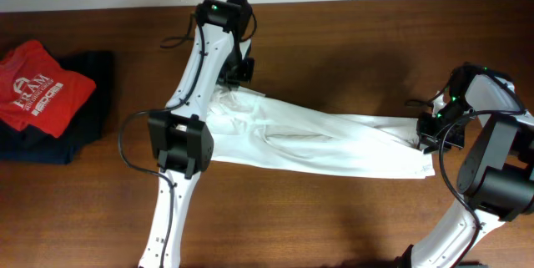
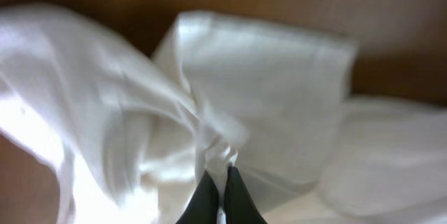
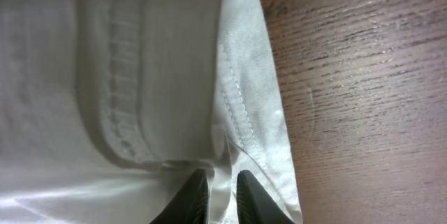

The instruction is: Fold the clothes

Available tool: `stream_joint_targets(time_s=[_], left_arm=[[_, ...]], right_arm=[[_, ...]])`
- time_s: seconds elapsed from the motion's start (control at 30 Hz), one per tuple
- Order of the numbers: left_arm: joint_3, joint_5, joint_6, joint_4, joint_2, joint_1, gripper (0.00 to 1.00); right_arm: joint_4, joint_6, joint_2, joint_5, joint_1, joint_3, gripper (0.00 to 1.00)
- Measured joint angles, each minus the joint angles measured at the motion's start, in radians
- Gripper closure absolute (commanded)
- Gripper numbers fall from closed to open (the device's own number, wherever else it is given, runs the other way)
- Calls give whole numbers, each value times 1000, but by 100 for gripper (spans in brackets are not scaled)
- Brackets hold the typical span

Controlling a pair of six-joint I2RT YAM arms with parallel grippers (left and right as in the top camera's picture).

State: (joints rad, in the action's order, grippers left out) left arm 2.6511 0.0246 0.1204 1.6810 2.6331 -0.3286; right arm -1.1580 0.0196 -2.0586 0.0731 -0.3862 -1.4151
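Left arm (image 1: 188,84): extended forward, wrist turned down, fingers (image 2: 206,199) pressed together on white T-shirt (image 1: 334,143). Right arm (image 1: 501,164): folded at elbow, fingers (image 3: 192,196) part open at the same T-shirt's hem

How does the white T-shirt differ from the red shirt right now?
The white T-shirt is stretched long, pinched by the left gripper; the red shirt lies compact, untouched, on a dark garment. The white T-shirt looks plain; the red shirt bears white lettering. Both are shirts.
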Motion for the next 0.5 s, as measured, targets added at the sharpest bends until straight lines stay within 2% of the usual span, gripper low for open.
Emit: stream_joint_targets(time_s=[0.1, 0.27, 0.37, 0.43, 0.47, 0.5], left_arm=[[-248, -28, 1, 4, -114, 7, 100], [-470, -35, 43, 5, -326, 28, 100], [-563, -13, 63, 3, -380, 27, 99], [-691, -2, 77, -1, -380, 22, 99], [-721, 2, 80, -6, -380, 20, 93], [-767, 2, 83, -16, -380, 19, 62]], right_arm=[[0, 11, 0, 0, 0, 0, 81], [0, 12, 0, 0, 0, 0, 80], [-1, 11, 0, 0, 0, 1, 80], [-1, 12, 0, 0, 0, 4, 80], [0, 11, 0, 0, 0, 5, 80], [0, 12, 0, 0, 0, 5, 80]])
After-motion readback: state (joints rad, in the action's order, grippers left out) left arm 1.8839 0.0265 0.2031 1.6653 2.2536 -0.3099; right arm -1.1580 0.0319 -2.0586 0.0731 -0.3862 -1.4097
